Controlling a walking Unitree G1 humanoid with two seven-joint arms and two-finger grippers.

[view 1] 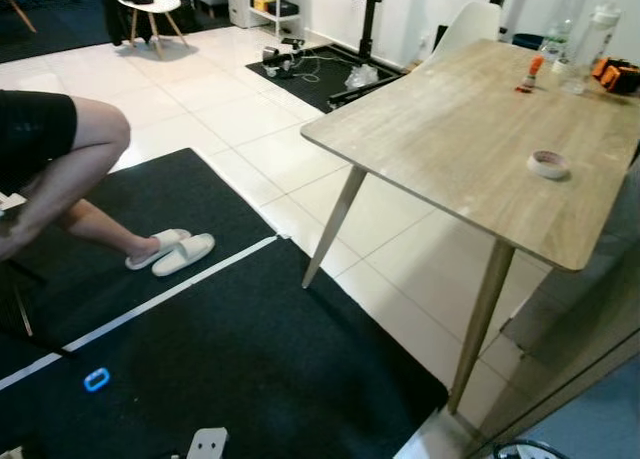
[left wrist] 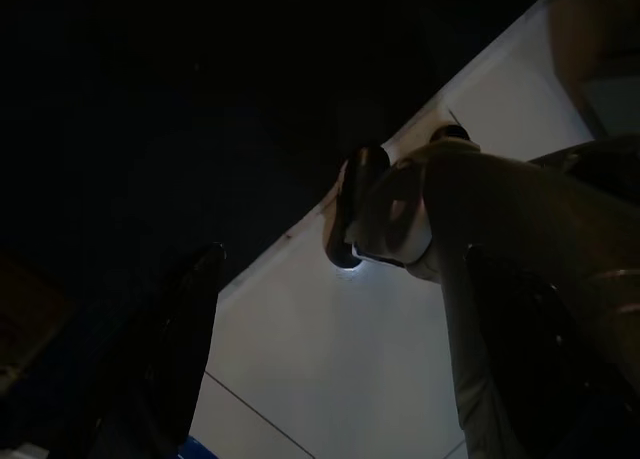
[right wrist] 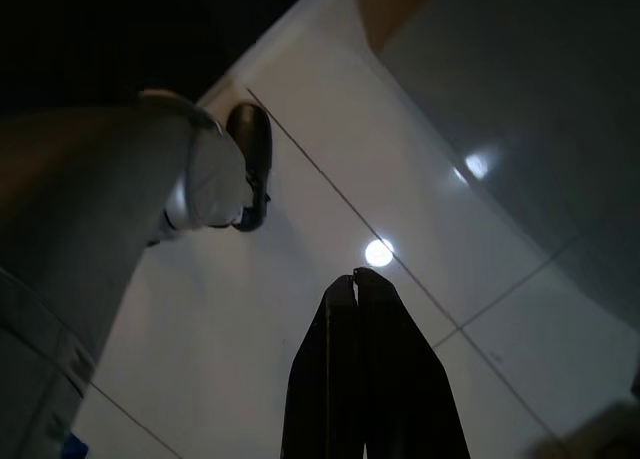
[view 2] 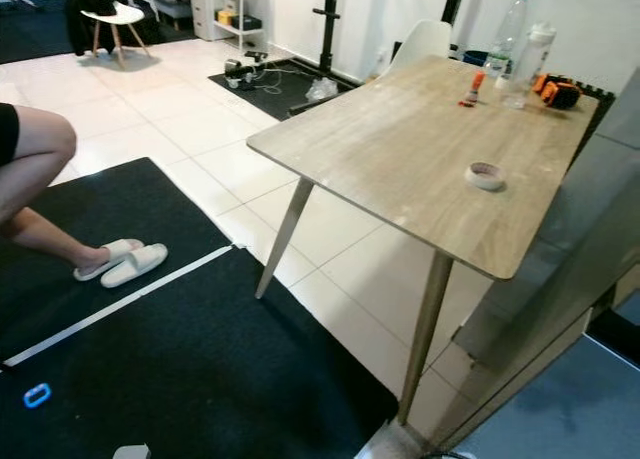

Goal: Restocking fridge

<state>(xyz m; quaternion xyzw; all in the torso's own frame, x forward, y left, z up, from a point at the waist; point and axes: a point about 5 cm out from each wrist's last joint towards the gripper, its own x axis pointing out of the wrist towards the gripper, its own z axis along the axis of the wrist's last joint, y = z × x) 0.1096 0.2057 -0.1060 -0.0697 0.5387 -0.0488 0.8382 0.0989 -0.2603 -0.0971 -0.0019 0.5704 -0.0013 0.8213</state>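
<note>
1. Pale wood-grain bench [view 2: 400,149], flat rectangular top with rounded corners, on slim tapered legs; it stands on glossy white floor tiles [view 1: 210,109].
2. On the bench: a small flat roll of tape [view 2: 486,175] near the near end; at the far end a clear plastic bottle [view 2: 508,29], a pale tumbler-like container [view 2: 530,54], a small orange-capped tube [view 2: 470,87] and an orange-and-black object [view 2: 555,91] too small to identify.
3. Black, coarse-textured mat [view 1: 250,359] covers the near floor, crossed by a white tape line [view 1: 150,304]. A small blue ring [view 1: 95,380] lies on it.
4. A seated person's bare leg [view 1: 70,169] is cut off at the left edge, foot in one of a pair of white slippers [view 1: 170,251] on the mat.
5. Grey smooth panel [view 2: 590,229] along the right edge, cut off by the frame; cannot tell if it belongs to the fridge. No other fridge or stock item can be made out.
6. Far background: white moulded chair [view 1: 470,24] behind the bench, a second chair [view 1: 150,9] with dark clothing on it, a black upright stand [view 1: 368,19] on a dark mat with cables.
7. Right gripper [right wrist: 355,279] hangs over white tile, fingers pressed together, nothing between them; a silver leg and black foot [right wrist: 250,164] of the robot lie beside it.
8. Left gripper: very dark wrist view. Both fingers are faintly visible, standing wide apart. A black foot [left wrist: 355,204] shows at the mat edge.
</note>
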